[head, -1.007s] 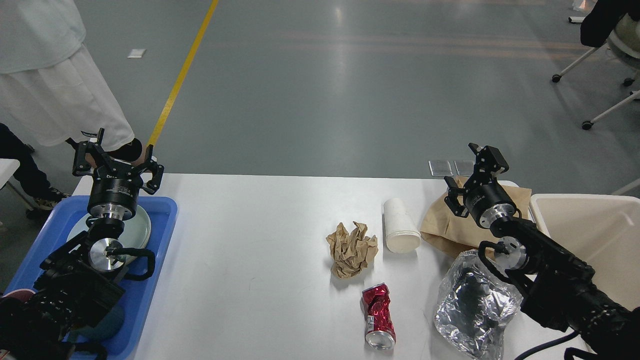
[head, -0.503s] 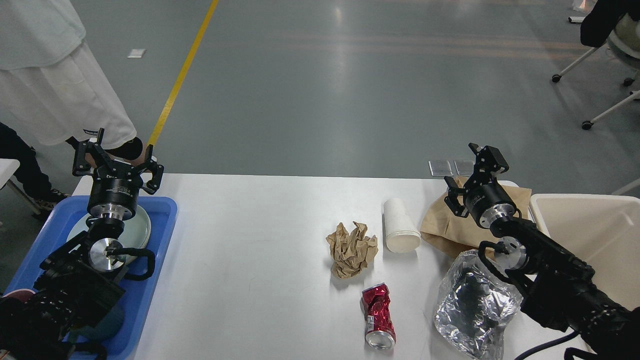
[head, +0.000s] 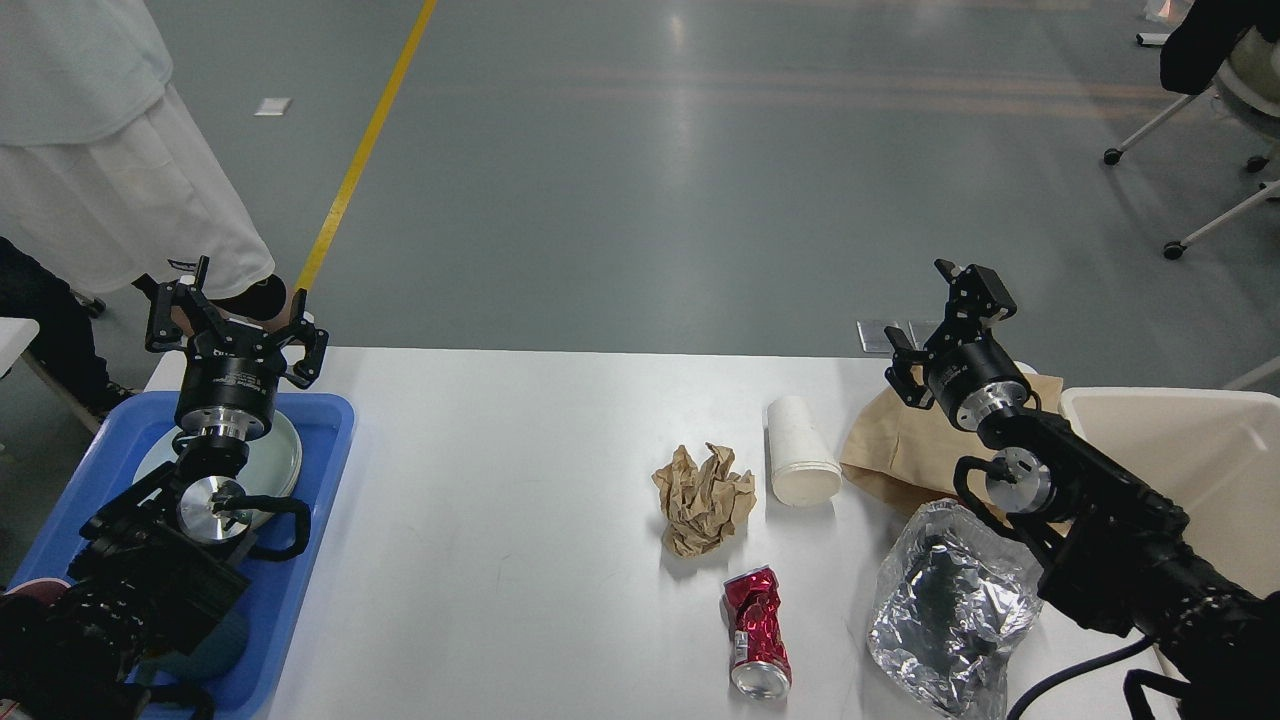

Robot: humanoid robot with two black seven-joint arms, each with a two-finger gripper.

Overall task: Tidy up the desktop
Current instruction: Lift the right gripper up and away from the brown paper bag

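Observation:
The white desktop [head: 500,480] carries a crumpled brown paper ball [head: 705,497], a white paper cup [head: 800,452] lying on its side, a crushed red can [head: 757,630], a crinkled silver foil bag [head: 950,605] and a flat brown paper bag [head: 915,450]. My right gripper [head: 935,325] is open and empty, raised above the far end of the brown paper bag. My left gripper [head: 235,320] is open and empty, raised over the far end of the blue tray [head: 320,480].
The blue tray at the left edge holds a pale plate [head: 285,450]. A beige bin [head: 1180,450] stands off the desktop's right end. A person in white [head: 120,180] stands at the far left. Wheeled chairs [head: 1220,120] stand at the far right.
My right gripper has risen slightly and moved a little away from me, above the brown paper bag. The left arm has not moved. The person at the left has shifted a little.

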